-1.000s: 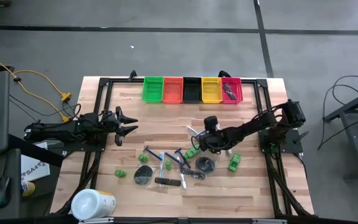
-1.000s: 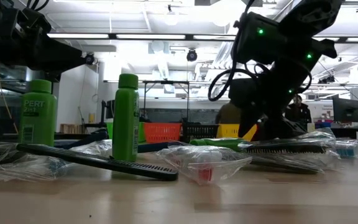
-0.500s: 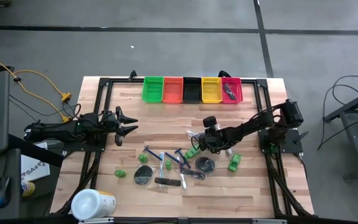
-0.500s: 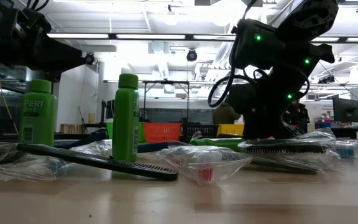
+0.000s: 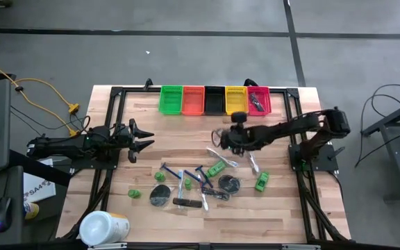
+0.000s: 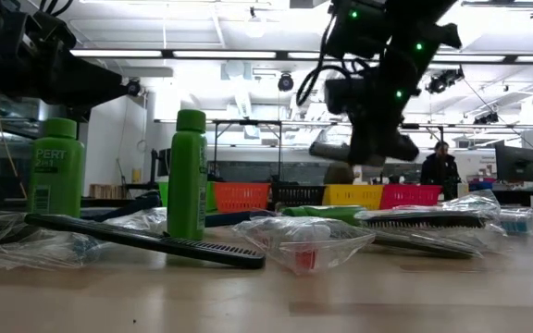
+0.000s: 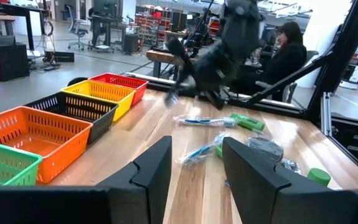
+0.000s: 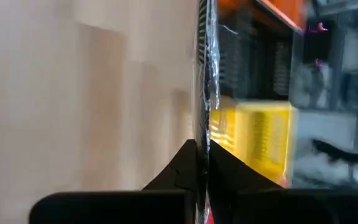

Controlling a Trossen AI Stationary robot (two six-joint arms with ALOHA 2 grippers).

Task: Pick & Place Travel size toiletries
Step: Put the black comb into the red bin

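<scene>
High view: right hand (image 5: pixel 222 137) raised, apparently pinching clear packet (image 8: pixel 205 93).

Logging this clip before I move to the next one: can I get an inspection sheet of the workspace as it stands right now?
Surface: wooden table, black frame along its edges.
Job's things: green mini bottles, razors, toothbrushes and dark discs scattered mid-table; some in clear bags.
Clutter: large white tub at the front left corner; row of coloured bins along the far edge, the red one holding something dark.
Grippers: right gripper lifted above the table, shut on a thin clear packet; left gripper parked open at the left side, holding nothing.
Cables: yellow cable on the floor at left.
Surroundings: a seated person beyond the table.
</scene>
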